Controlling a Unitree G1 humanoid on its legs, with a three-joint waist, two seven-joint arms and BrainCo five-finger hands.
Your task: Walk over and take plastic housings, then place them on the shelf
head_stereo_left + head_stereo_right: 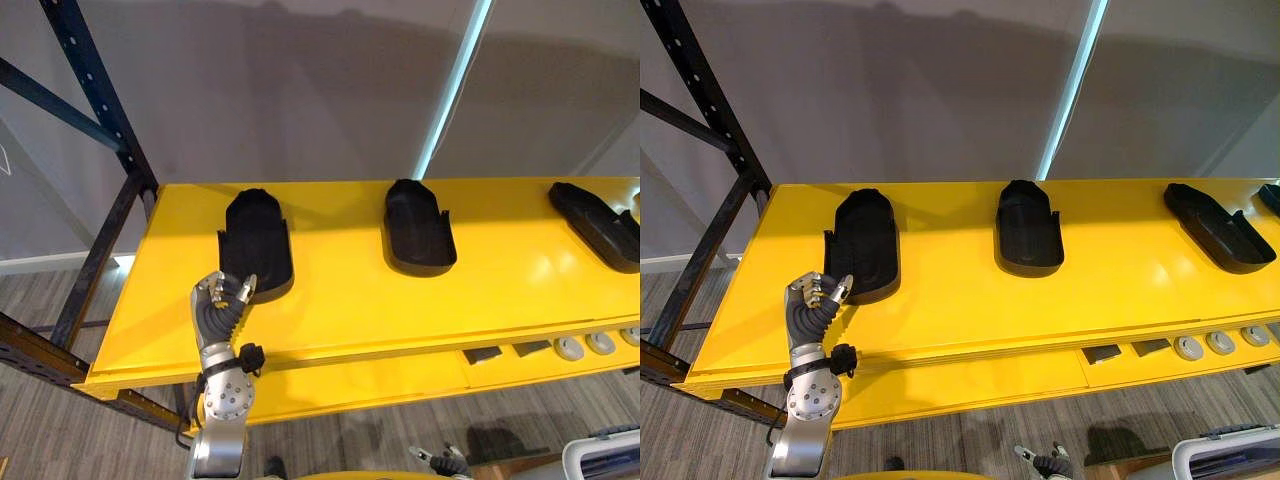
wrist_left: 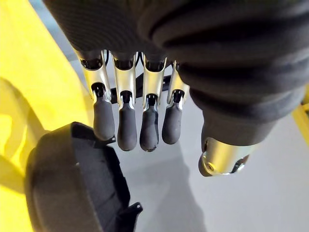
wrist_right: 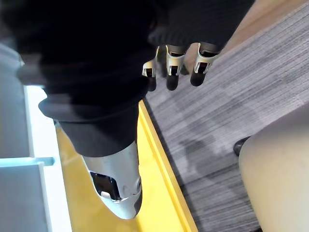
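While it hung low over the grey striped floor (image 3: 241,96), the right robot hand (image 3: 173,67) held nothing, fingers relaxed. Left robot hand (image 1: 222,300) was raised at the front of the yellow metal shelf (image 1: 340,300), fingers loose and empty. Its tips were at the near end of the left black plastic housing (image 1: 256,245); contact could not be told. The middle housing (image 1: 418,228) and right housing (image 1: 596,225) lay on the same shelf, well apart.
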